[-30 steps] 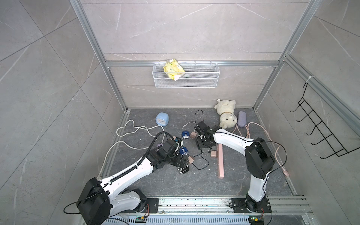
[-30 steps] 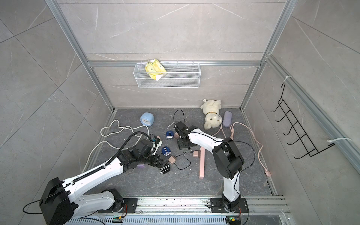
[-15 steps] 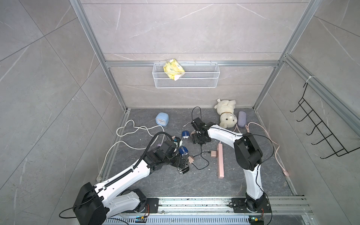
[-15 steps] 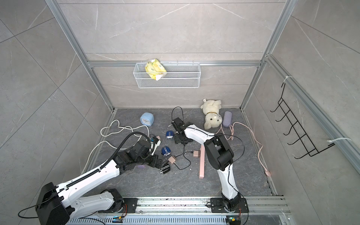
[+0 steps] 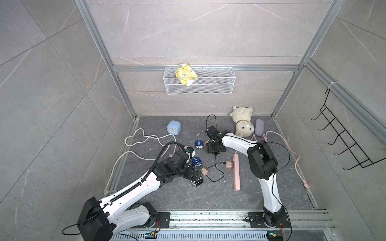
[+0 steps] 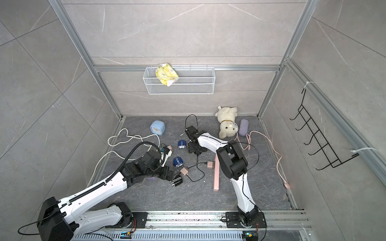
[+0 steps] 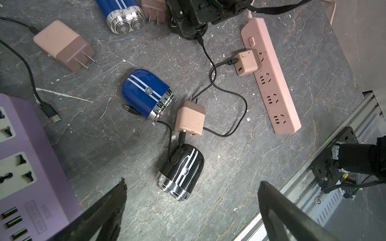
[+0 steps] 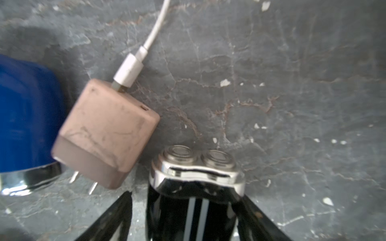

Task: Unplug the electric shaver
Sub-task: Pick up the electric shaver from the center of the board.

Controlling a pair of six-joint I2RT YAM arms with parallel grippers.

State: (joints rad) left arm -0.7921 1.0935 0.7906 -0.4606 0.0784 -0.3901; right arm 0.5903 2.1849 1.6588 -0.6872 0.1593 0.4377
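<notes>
Grey stone surface (image 5: 188,194), boxed in by pale tiled walls (image 5: 62,104), carries a clutter of shavers, chargers and leads. The left hand (image 7: 193,183) hovers with fingers (image 7: 108,204) spread wide and empty. Just ahead of its fingertips lies a loose black shaver (image 7: 181,171), with a blue shaver (image 7: 146,94) and a pink charger (image 7: 190,121) beyond. The right hand (image 8: 186,196) straddles the plugged black shaver (image 8: 194,177), jaws apart with a gap showing on one side, so not yet clamped. Behind that hand a thin black lead (image 7: 207,54) runs from the shaver's tail to a charger cube (image 7: 247,62) seated in the pink power strip (image 7: 271,83). The shaver looks light, rigid and glossy, likely slippery: pinch its flat flanks, clear of the foil heads (image 8: 180,153), and pull at the stiff plug (image 7: 200,40), not the limp lead.
</notes>
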